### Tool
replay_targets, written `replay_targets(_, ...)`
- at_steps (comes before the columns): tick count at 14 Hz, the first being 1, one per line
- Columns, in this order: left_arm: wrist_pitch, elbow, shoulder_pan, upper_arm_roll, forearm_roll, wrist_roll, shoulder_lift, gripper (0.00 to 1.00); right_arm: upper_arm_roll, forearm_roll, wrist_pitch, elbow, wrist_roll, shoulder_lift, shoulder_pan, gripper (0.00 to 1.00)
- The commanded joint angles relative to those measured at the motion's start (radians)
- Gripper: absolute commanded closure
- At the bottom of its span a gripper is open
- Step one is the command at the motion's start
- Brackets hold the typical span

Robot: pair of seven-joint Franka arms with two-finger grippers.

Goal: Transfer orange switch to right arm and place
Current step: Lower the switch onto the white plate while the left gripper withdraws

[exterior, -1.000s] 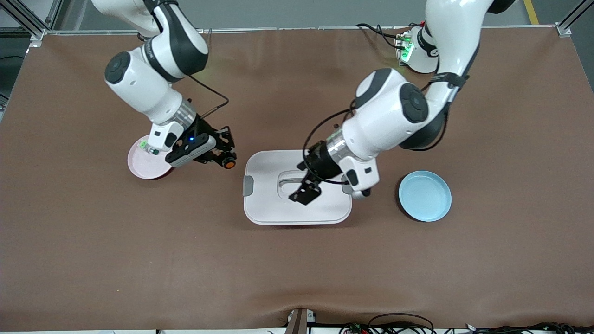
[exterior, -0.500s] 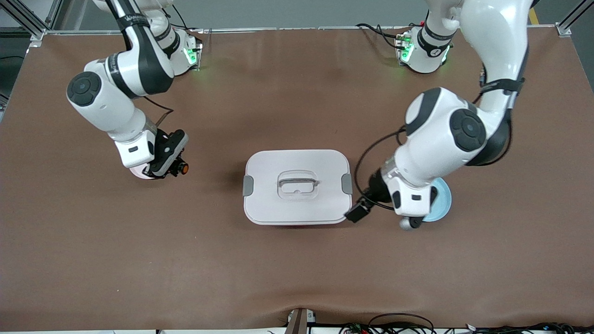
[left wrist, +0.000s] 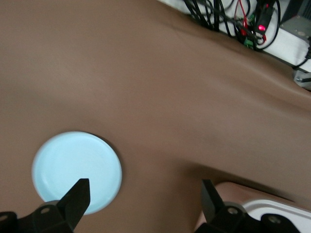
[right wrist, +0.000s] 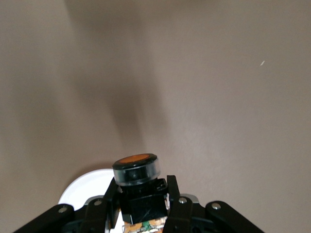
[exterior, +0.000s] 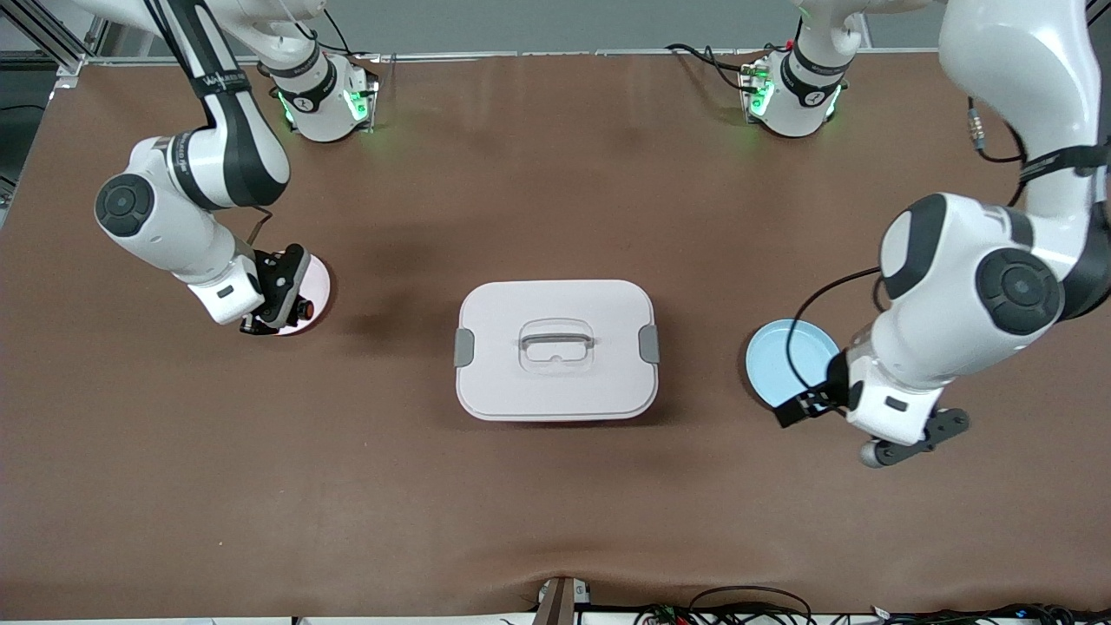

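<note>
Orange and black, the orange switch [right wrist: 136,171] sits clamped between the fingers of the right hand [exterior: 276,311], its round cap pointing away from the wrist and its dark cylindrical body gripped at the sides. This hold keeps the cap free, and I judge it makes it simple to lower the switch upright. The right hand is over the pink plate [exterior: 318,279], which lies toward the right arm's end of the worktop [exterior: 555,486], about midway between the edge nearest the front camera and the edge where the bases stand. So the handover seems done, and the placing on this plate is probably the step in hand.

The left hand [left wrist: 143,199] is wide apart and holds nothing. It hangs over the worktop just beside the blue plate [left wrist: 77,171], near the left arm's end, and that arm is still drawing back.

In the middle of the worktop stands a white box [exterior: 555,349] with rounded corners, grey side clips and a moulded handle on the lid; it looks like smooth hard plastic. Both plates are shallow and round, with a low rim. The worktop cover is brown, matte and slightly wrinkled near the edges.
</note>
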Motion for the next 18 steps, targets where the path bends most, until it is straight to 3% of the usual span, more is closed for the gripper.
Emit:
replay_targets(1,-0.064,-0.024,0.053,-0.008,0.042,0.125,-0.083,0.00,0.018,-0.021,0.099,-0.105,-0.068,-0.019,-0.067,1.00)
replay_targets(4,-0.090,-0.024,0.101,-0.006,0.041,0.310,-0.130,0.00,0.018,-0.019,0.201,-0.197,-0.119,-0.019,-0.113,1.00)
replay_targets(8,-0.180,-0.038,0.101,0.003,0.015,0.354,-0.216,0.00,0.018,-0.019,0.373,-0.303,-0.128,-0.013,-0.132,1.00)
replay_targets(12,-0.336,-0.071,-0.069,0.231,-0.051,0.517,-0.314,0.00,0.018,-0.019,0.439,-0.323,-0.135,0.025,-0.162,1.00)
replay_targets(14,-0.334,-0.163,-0.077,0.272,-0.106,0.523,-0.402,0.00,0.018,-0.019,0.488,-0.327,-0.154,0.061,-0.178,1.00)
replay_targets(18,-0.268,-0.361,-0.089,0.273,-0.102,0.522,-0.555,0.00,0.018,-0.019,0.591,-0.327,-0.184,0.145,-0.205,1.00)
